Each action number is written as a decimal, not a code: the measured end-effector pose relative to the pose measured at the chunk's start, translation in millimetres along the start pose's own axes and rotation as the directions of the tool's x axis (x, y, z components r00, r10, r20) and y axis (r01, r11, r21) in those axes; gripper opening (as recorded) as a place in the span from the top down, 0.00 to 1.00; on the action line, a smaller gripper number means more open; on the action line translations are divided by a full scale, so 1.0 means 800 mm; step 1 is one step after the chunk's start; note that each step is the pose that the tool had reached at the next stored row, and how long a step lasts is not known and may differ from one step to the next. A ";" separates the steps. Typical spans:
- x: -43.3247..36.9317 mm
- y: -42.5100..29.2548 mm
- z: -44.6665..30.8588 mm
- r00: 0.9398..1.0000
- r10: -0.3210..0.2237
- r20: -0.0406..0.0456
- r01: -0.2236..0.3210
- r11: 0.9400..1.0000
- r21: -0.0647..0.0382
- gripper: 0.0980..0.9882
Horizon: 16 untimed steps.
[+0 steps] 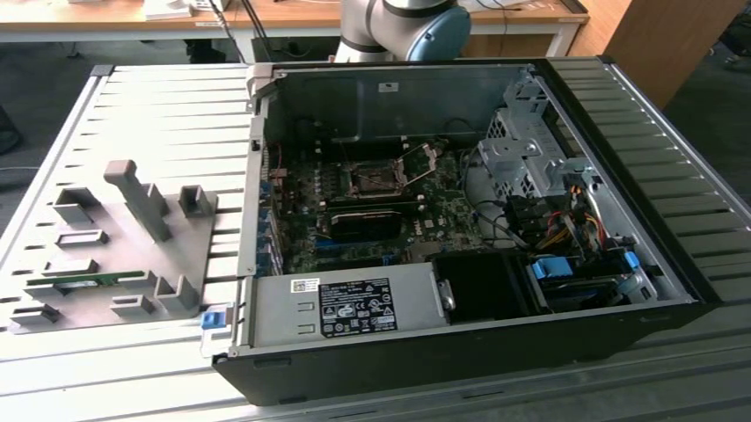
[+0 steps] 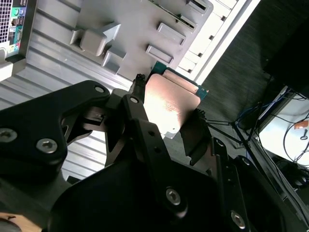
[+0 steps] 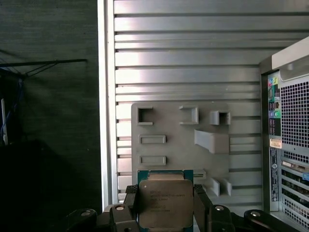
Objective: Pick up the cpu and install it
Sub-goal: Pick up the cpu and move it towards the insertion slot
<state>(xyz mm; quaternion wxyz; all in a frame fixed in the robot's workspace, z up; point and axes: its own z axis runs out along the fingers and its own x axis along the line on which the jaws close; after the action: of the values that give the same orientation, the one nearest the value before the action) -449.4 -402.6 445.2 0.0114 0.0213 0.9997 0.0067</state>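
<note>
Pincer (image 3: 165, 195) clamped on the cpu (image 3: 165, 205) by opposite edges, held over the grey fixture plate (image 3: 178, 140) on the slatted bench (image 3: 183, 58).

Part of cpu (image 3: 165, 205) behind tool (image 3: 165, 195)

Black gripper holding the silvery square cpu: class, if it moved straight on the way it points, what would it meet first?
Probably the flat grey plastic fixture plate, lying on the ribbed metal table beyond the silvery square cpu that the black gripper clamps; depth is unclear.
</note>
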 end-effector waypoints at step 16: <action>-0.019 0.0012 0.0004 1.000 0.000 0.000 0.000 1.000 0.000 0.50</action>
<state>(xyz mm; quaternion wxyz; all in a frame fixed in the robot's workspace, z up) -434.5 -402.3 445.2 0.0114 0.0212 0.9997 0.0067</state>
